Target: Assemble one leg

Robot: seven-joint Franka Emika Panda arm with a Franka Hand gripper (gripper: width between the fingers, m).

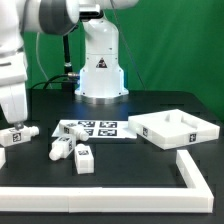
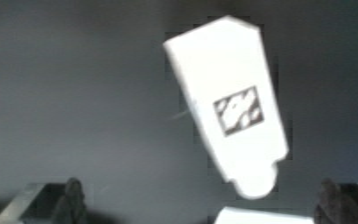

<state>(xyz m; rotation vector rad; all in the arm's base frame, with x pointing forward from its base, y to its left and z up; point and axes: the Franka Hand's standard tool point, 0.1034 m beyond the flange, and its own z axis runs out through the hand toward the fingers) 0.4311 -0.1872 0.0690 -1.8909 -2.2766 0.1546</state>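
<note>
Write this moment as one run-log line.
gripper: open, above a leg | held: nothing | table: three other legs, panel, marker board

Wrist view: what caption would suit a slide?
Open gripper above a chunky white plastic leg bearing a black-and-white tag.

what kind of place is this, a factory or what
Most likely a robotics lab bench, not a factory: a white robot arm base on a black table, a green backdrop curtain behind, and the flat white marker board of printed tags.
</note>
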